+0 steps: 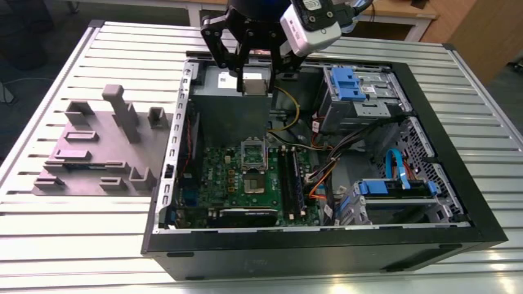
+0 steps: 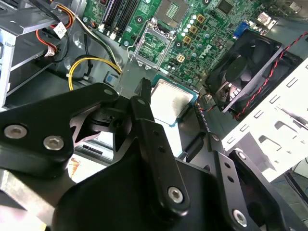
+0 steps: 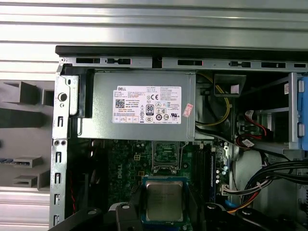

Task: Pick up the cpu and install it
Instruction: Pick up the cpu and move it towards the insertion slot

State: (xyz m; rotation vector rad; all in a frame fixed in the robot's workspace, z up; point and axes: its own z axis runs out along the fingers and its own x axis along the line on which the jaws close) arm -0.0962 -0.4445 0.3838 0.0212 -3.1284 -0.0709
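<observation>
The pincer [image 1: 256, 77] is clamped on the cpu [image 1: 256, 84], above the open computer case [image 1: 327, 257] lying on a ribbed metal tabletop [image 1: 122, 49]; wooden furniture [image 1: 474, 30] stands behind.

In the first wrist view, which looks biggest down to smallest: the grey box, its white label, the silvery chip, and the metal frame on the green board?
1. grey box
2. white label and chip: about alike. The chip is nearer the camera, so I won't rank the two.
3. metal frame
</observation>
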